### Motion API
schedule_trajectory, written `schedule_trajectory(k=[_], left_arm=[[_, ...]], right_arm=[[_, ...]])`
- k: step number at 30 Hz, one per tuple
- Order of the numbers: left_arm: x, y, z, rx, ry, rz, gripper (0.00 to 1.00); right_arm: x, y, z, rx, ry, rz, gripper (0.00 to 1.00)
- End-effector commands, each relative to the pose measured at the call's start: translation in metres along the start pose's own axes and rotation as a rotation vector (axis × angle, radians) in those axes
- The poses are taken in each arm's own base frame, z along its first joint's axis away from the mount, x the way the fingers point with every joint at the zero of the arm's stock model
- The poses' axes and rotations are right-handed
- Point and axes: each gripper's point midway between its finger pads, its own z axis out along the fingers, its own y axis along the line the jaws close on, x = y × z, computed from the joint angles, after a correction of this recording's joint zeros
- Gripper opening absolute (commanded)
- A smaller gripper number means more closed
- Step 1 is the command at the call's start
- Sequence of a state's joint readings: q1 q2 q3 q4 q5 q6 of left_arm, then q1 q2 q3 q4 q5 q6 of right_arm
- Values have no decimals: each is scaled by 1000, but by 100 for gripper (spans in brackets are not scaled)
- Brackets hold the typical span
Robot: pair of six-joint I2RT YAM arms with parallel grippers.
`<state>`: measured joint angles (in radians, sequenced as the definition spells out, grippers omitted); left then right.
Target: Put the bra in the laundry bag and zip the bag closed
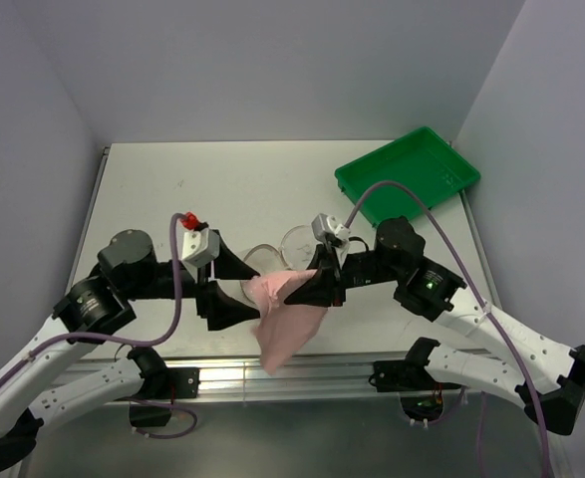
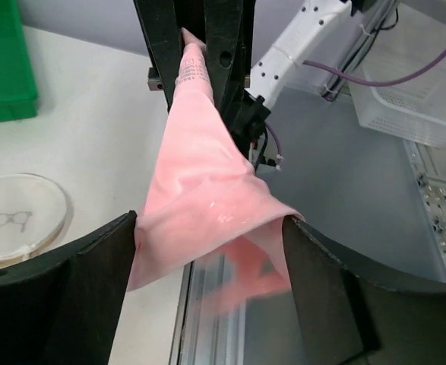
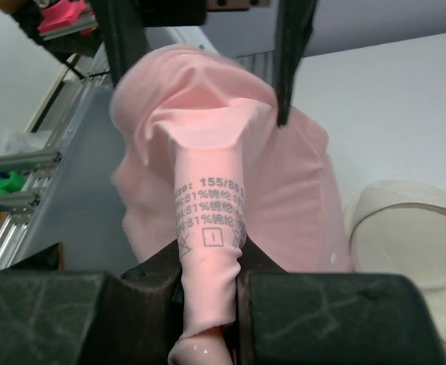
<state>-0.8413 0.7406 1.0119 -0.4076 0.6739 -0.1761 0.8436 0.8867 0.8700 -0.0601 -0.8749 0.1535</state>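
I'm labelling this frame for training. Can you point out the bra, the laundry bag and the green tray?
bra (image 1: 287, 329): top view, on its hanging lower fold.
laundry bag (image 2: 36, 207): left wrist view, on the mesh face beside its dark mark.
green tray (image 1: 412, 171): top view, on its bare floor.

Green tray (image 1: 408, 174) sits at the table (image 1: 222, 189) far-right corner.

Soft matt cloth bra (image 1: 287, 329) (printed label (image 3: 210, 228)), translucent mesh laundry bag (image 1: 300, 241), glossy plastic tray (image 1: 412, 171)
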Motion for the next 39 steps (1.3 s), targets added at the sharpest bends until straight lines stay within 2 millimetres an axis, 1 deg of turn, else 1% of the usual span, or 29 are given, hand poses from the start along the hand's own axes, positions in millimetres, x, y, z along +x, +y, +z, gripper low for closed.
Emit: schedule_trajectory(k=[1,4,7,8,11,12,14,16,17,19,21,22,24,25,26,27,28,29,30,32,33,34,35,37,38,39], left_arm=[[-13,-1,-14,-66,-62,23,83],[-14,-3,-22,-90,-90,25,84],[-16,5,-27,-158,-122,-3,84],[-18,17,-30,-230,-138,-14,84],[-17,41,-32,-361,-154,-84,81],[-16,55,-33,-436,-161,-108,81],[-18,69,-35,-511,-186,-155,83],[-19,73,-30,-510,-198,-165,88],[-21,74,-30,-512,-209,-160,92],[-27,81,-29,-534,-241,-140,94],[-31,80,-22,-500,-252,-120,92],[-30,73,-16,-450,-244,-116,91],[-29,71,-6,-404,-229,-124,88],[-31,67,-1,-371,-231,-123,85],[-30,67,1,-362,-228,-122,73],[-29,67,3,-353,-227,-119,59],[-29,65,4,-343,-233,-118,36],[-32,69,2,-363,-248,-116,5],[-33,70,-1,-379,-259,-116,0],[-32,75,-7,-424,-269,-117,0],[-30,78,-10,-444,-271,-122,0],[-28,81,-12,-467,-272,-132,0],[-24,87,-18,-514,-273,-143,0],[-19,94,-23,-566,-282,-171,0],[-14,101,-29,-614,-283,-184,0],[-11,108,-34,-667,-291,-201,0]], right_arm=[[-16,-8,-5,84,-68,-44,0],[-18,-12,-6,115,-82,-41,0],[-19,-16,-7,141,-92,-31,0],[-20,-19,-7,159,-97,-26,0],[-25,-32,-9,237,-121,-6,0],[-26,-39,-11,275,-131,7,0],[-26,-41,-10,281,-129,10,0],[-24,-39,-8,259,-118,11,0],[-22,-38,-6,251,-111,13,0],[-21,-38,-5,243,-104,18,0],[-18,-38,-5,241,-98,22,0],[-17,-38,-5,243,-97,23,0],[-17,-39,-6,247,-99,22,0],[-16,-39,-6,248,-96,25,0],[-16,-38,-6,247,-98,23,0],[-16,-39,-7,253,-100,23,0],[-14,-40,-7,261,-98,25,0],[-16,-44,-9,289,-106,24,0],[-16,-47,-11,310,-110,23,0],[-18,-52,-17,359,-120,19,0],[-19,-60,-21,413,-130,20,0],[-18,-64,-24,443,-130,23,0],[-20,-72,-30,503,-142,20,0],[-19,-82,-37,573,-140,35,0],[-19,-86,-40,603,-145,38,0],[-19,-95,-46,665,-149,45,0]])
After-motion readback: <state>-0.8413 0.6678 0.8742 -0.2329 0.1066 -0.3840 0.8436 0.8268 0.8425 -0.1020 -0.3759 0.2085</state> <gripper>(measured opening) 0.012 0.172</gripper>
